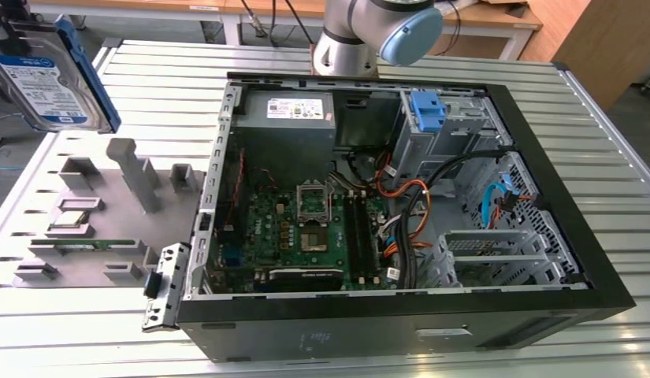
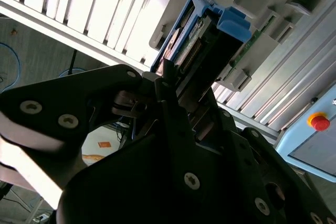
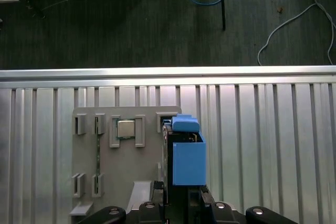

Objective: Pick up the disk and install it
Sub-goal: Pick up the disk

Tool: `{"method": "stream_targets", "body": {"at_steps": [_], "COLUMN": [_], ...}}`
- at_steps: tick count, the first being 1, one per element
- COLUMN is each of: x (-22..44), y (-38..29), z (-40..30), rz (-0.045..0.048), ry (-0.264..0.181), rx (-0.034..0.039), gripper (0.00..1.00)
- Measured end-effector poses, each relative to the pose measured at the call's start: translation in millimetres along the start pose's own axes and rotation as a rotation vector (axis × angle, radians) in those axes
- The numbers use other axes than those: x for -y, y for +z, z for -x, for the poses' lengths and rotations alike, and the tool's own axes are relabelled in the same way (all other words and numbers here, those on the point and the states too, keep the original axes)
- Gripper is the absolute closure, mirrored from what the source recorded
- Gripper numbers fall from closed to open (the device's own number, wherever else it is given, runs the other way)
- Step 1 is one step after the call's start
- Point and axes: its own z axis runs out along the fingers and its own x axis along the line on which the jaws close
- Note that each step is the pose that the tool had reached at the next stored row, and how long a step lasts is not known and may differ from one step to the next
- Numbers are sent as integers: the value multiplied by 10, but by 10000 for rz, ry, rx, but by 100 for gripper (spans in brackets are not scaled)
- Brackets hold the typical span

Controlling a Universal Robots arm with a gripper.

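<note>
Exterior view: the disk (image 1: 53, 75) hangs roughly upright, long axis near vertical, pinched in the pincer (image 3: 181, 205) above the grey holder (image 1: 94, 228); the open case (image 1: 409, 319) lies toward the exterior view's right.

Bright amb. light; tool (image 2: 176, 85) backlit, dark

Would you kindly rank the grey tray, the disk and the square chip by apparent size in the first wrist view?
1. grey tray
2. disk, nearer the camera, so enlarged
3. square chip
</note>
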Motion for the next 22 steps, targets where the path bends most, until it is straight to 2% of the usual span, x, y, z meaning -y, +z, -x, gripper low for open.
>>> {"method": "stream_targets", "body": {"at_steps": [7,22], "x": [0,-4], "y": [-1,-75], "z": [0,5], "rz": [-2,1], "ry": [1,1], "rx": [-2,-3], "gripper": [65,65]}}
